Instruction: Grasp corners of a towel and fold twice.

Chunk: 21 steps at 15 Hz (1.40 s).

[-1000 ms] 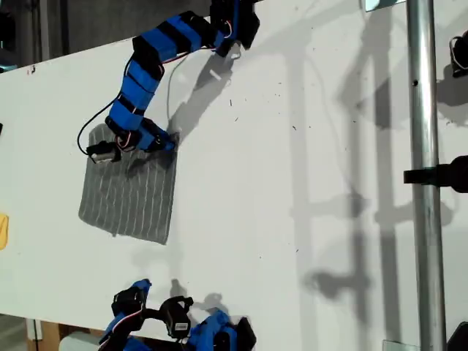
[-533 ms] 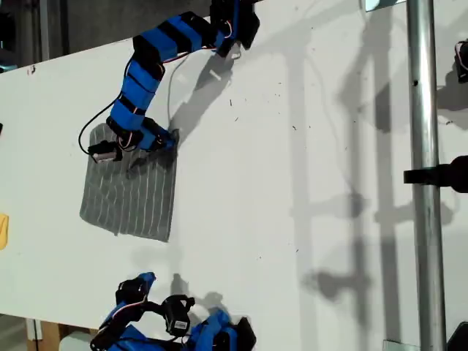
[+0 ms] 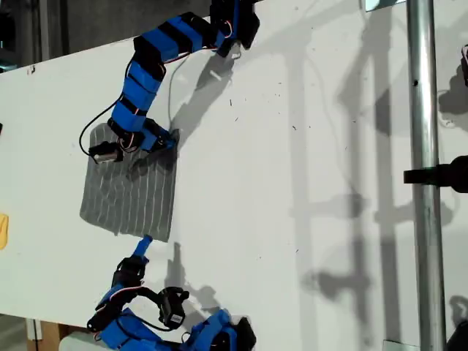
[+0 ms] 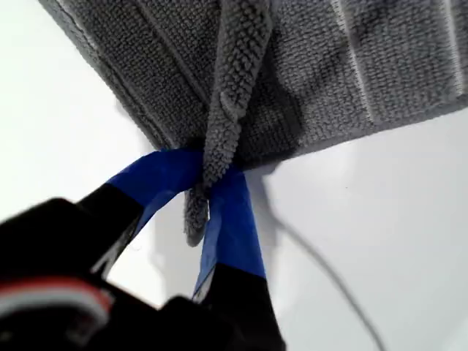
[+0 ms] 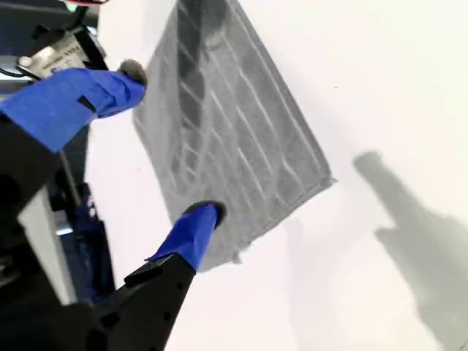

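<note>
My first gripper (image 4: 208, 186) pinches the towel's (image 3: 131, 194) upper-right corner in the exterior view; my second gripper (image 5: 164, 139) gapes below it.

Bright light, hard shadows (blurred wrist-view foregrounds).

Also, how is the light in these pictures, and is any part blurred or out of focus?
Exterior view: hard light throws long grey shadows across the white table. First wrist view: the thin dark grey striped towel is sharp, while the black body of my first gripper close to the lens is soft. Second wrist view: my second gripper looks blurred, and one dark shadow crosses the table.
</note>
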{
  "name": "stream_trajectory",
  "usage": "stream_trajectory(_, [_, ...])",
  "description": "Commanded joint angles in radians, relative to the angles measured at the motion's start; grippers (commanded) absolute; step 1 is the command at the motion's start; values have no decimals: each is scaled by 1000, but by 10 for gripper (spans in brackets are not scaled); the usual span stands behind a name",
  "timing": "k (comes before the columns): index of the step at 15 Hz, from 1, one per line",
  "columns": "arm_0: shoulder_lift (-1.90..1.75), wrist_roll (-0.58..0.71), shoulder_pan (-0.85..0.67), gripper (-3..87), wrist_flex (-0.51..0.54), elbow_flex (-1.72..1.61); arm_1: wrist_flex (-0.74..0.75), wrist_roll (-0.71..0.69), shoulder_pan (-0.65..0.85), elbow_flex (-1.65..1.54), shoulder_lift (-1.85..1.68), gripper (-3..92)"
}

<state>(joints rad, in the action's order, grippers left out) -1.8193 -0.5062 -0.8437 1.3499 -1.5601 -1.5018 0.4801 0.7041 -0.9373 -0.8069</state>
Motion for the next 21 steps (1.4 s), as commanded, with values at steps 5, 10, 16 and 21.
stream_trajectory(5, [305, 58, -49, 331, 9, 219, -8, 9, -34, -6, -69, -2])
stream_trajectory(10, [551, 80, -71, 338, -87, 279, -12, 9, -40, -23, -110, -2])
stream_trajectory(16, [896, 104, -95, 336, -23, 627, -12, 9, -49, -28, -137, -2])
stream_trajectory(21, [979, 46, -95, 236, 11, 652, -3, 9, -44, -31, -135, -2])
